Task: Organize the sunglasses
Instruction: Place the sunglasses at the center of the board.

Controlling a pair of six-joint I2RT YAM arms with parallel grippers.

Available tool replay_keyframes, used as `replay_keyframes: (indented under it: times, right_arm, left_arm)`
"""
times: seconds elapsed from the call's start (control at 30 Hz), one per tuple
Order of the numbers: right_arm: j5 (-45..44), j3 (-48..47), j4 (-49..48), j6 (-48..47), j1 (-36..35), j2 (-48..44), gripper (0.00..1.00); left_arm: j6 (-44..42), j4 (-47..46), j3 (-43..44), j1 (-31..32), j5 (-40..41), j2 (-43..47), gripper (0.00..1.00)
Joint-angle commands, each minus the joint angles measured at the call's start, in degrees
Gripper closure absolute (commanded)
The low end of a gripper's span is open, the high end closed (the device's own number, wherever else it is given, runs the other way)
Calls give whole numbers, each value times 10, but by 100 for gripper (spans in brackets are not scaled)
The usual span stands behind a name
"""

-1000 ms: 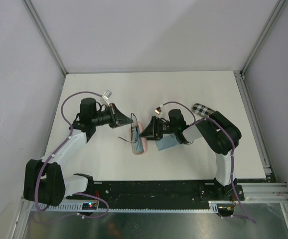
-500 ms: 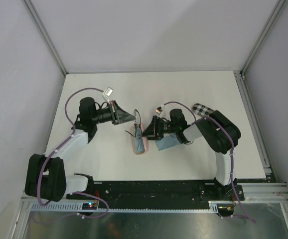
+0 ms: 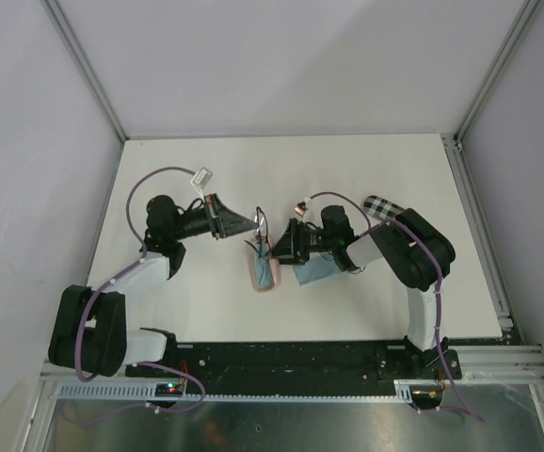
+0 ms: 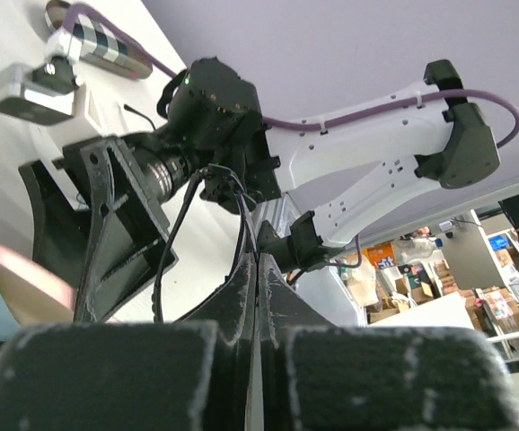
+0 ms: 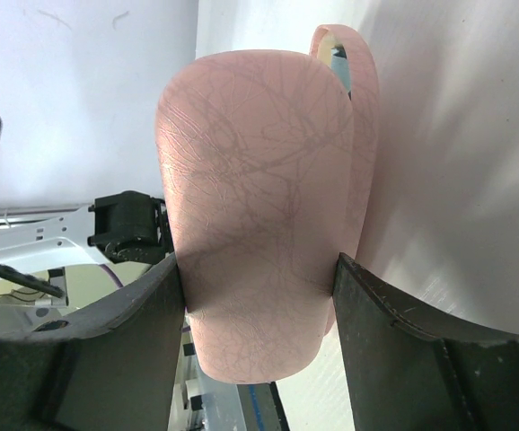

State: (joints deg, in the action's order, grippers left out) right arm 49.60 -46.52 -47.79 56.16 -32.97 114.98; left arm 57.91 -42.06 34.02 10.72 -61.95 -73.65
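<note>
My left gripper (image 3: 250, 224) is shut on a thin dark wire pair of sunglasses (image 3: 259, 232) and holds it just above the open end of a pink case (image 3: 259, 256) with a blue cloth inside. In the left wrist view the jaws (image 4: 258, 260) are pressed together and the thin frame (image 4: 241, 202) rises from their tips. My right gripper (image 3: 275, 250) grips the pink case from the right. In the right wrist view the case (image 5: 259, 206) fills the gap between both fingers (image 5: 258, 269). I cannot make out a second pair.
A light blue cloth (image 3: 317, 270) lies under the right wrist. A black-and-white checkered case (image 3: 381, 206) lies at the right, behind the right arm, and also shows in the left wrist view (image 4: 107, 45). Grey walls enclose the white table (image 3: 206, 301).
My left gripper has turned a little with the sunglasses, still over the open end of the pink case. My right gripper has stayed in place, still gripping the case.
</note>
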Motion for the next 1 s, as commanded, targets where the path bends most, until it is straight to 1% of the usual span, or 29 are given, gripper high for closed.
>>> replay_keyframes:
  times: [0.0,0.1,0.2,0.33,0.43,0.67,0.97]
  right_arm:
    - [7,-15,-13,-3,5,-1,55]
    - [8,-17,-12,-2,5,0,55]
    - [7,-18,-9,-4,5,-2,55]
    - [7,-18,-7,-3,5,-3,55]
    - [7,-20,-5,-4,5,-4,55]
    - [7,-19,-2,-6,6,-4,55]
    - [9,-19,9,-14,10,-9,55]
  left_arm:
    - [41,-127,-46,-4,-15,-10,100]
    - [60,-195,-72,-3,-14,-25,100]
    - [107,-304,-100,-3,-8,-47,100]
    - [180,-436,-132,-3,-9,-105,100]
    - [220,-507,-150,-2,-9,-149,100]
    - [228,-525,-180,-3,2,-174,100]
    - [210,-526,-207,-7,10,-191,100]
